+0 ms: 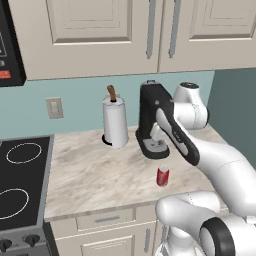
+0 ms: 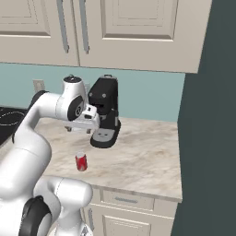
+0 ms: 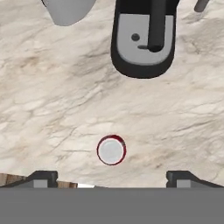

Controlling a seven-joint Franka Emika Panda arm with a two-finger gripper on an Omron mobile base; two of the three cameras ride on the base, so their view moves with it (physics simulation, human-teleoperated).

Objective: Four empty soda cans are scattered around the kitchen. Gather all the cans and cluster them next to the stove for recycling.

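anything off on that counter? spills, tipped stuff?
Nothing stands out. The red soda can stands upright near the counter's front edge, apart from the coffee machine and paper-towel roll, both upright too. No spill shows. The gripper is open above the can, not touching it.

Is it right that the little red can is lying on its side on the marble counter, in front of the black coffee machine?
Not quite. The red can stands upright on the counter, in front of the coffee machine. The left base view shows it upright, and the hand view looks straight down on its round silvery top.
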